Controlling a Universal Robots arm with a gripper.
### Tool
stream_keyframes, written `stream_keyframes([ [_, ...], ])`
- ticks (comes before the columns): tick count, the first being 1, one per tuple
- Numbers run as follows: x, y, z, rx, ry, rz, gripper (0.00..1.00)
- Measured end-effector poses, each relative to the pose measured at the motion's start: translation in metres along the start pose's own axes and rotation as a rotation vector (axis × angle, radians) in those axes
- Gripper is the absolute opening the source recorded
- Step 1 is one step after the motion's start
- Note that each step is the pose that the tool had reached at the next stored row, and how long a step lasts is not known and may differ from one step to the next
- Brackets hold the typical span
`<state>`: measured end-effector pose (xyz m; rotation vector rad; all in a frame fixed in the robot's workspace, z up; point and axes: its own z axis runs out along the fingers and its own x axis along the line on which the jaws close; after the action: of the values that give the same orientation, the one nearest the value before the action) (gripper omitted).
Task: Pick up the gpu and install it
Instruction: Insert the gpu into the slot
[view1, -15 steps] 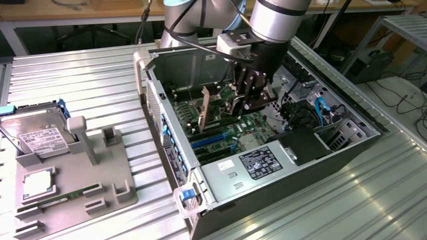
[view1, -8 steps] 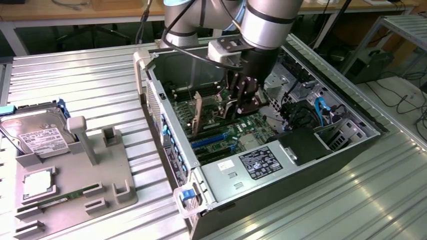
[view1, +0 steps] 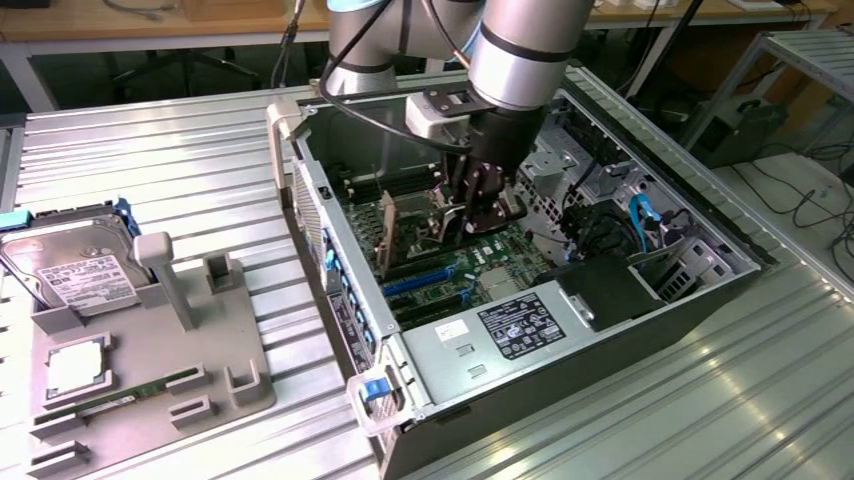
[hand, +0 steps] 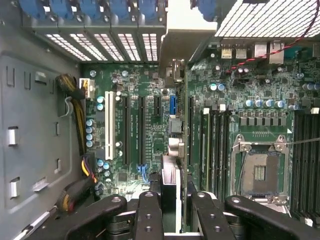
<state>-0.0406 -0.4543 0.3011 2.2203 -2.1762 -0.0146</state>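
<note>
The end effector (hand: 169, 212) pinches the gpu (hand: 171, 185) edge-on, upright inside the case (view1: 441, 350), just above the motherboard (hand: 150, 135); the card sits in line with the slots (hand: 141, 130) near the blue latches (hand: 100, 10). My judgement: a slight tilt or offset could jam the edge connector beside its slot, or catch the bracket on the rear wall; hard pressing could then flex the board. The card's lower edge and the exact slot beneath it are hidden by the card itself.
</note>
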Motion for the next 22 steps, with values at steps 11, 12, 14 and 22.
stream_keyframes([
  [11, -0.002, 0.0041, 0.0159, 0.0081, -0.0004, 0.013, 0.27],
  [12, -0.002, 0.0053, 0.0174, 0.008, -0.0004, 0.013, 0.27],
  [14, -0.002, 0.0101, 0.0201, 0.008, -0.0004, 0.013, 0.27],
  [22, -0.003, 0.022, 0.0346, 0.008, -0.0003, 0.013, 0.27],
])
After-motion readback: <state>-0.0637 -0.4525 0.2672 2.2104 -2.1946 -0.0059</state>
